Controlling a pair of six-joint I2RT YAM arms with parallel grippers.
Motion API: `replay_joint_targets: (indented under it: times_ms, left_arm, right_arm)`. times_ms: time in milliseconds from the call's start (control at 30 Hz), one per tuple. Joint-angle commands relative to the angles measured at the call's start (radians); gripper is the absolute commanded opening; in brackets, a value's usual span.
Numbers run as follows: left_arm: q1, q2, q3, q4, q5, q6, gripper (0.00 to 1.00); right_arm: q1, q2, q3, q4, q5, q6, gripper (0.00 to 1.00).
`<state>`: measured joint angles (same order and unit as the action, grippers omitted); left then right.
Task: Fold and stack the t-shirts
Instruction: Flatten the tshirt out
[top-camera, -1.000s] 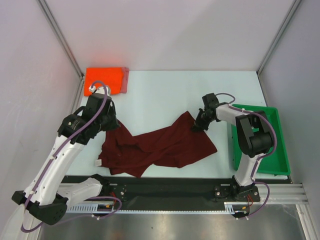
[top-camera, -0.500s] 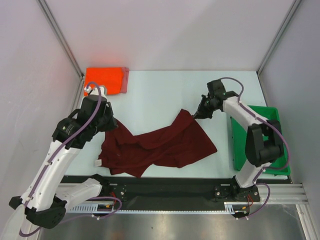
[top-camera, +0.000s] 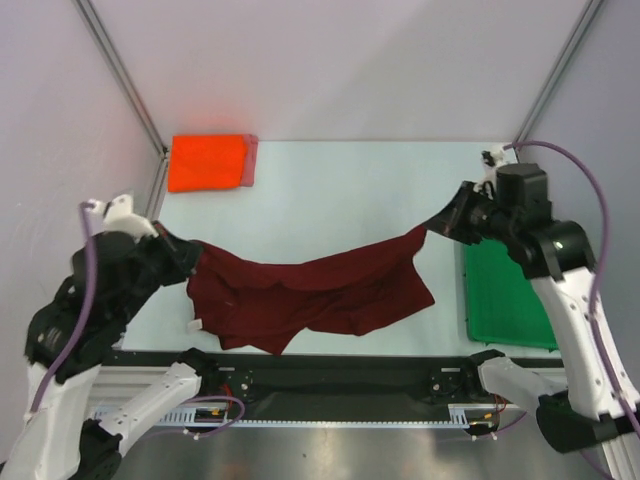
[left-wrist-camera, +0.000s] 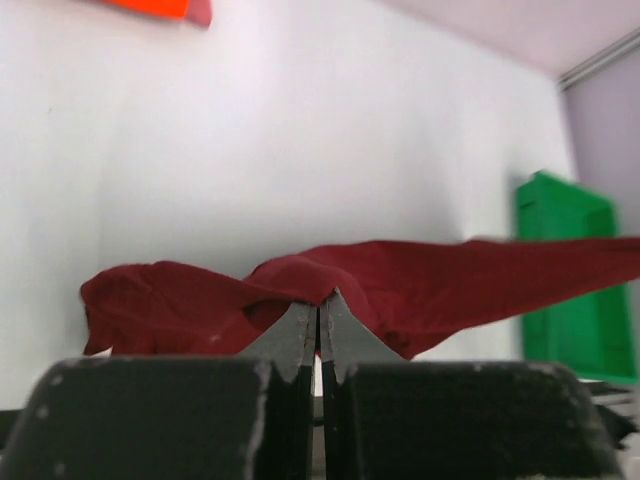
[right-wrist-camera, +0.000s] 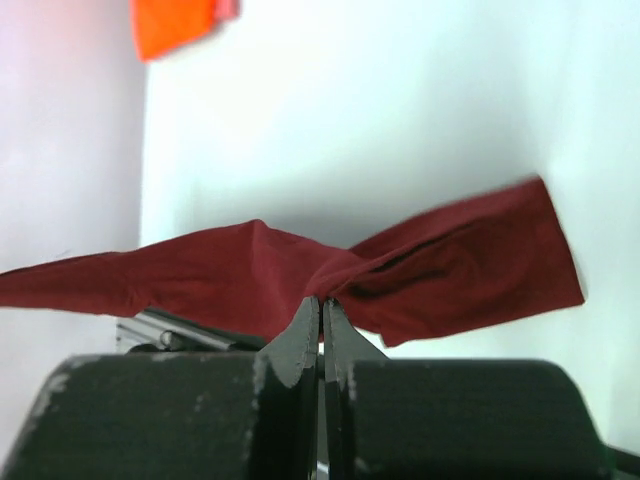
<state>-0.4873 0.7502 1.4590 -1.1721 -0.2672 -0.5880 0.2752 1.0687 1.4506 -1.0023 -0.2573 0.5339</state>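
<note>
A dark maroon t-shirt (top-camera: 320, 290) hangs stretched between my two grippers above the table, its lower part sagging onto the surface. My left gripper (top-camera: 196, 258) is shut on the shirt's left end, seen pinched at the fingertips in the left wrist view (left-wrist-camera: 320, 300). My right gripper (top-camera: 436, 226) is shut on the right end, the cloth bunched at its tips (right-wrist-camera: 322, 300). A folded bright orange-red t-shirt (top-camera: 207, 161) lies at the far left corner on top of a pinkish one (top-camera: 251, 160), of which only an edge shows.
A green plastic tray (top-camera: 505, 295) sits at the right edge of the table, under my right arm. Metal frame posts stand at the far corners. A black rail runs along the near edge.
Both grippers rose and moved apart, left going left and right going right, pulling the maroon shirt taut. The right gripper closed on the shirt's corner.
</note>
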Motion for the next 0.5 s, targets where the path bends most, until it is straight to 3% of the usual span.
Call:
replay_joint_targets:
  times_ms: [0, 167, 267, 467]
  left_arm:
    - [0.007, -0.072, 0.075, 0.015, 0.016, -0.068, 0.00]
    - [0.007, -0.097, 0.121, 0.060, 0.020, -0.111, 0.00]
    - [0.007, -0.026, 0.138, 0.132, 0.010, -0.104, 0.00]
    - [0.009, 0.225, 0.319, 0.345, -0.148, 0.011, 0.00]
  right_arm:
    - [-0.002, -0.111, 0.089, -0.149, 0.012, 0.020, 0.00]
    - [-0.002, -0.171, 0.200, -0.179, 0.018, 0.067, 0.00]
    - [-0.001, -0.122, 0.237, -0.098, 0.032, 0.097, 0.00]
    - [-0.021, 0.183, 0.350, 0.220, 0.032, 0.091, 0.00]
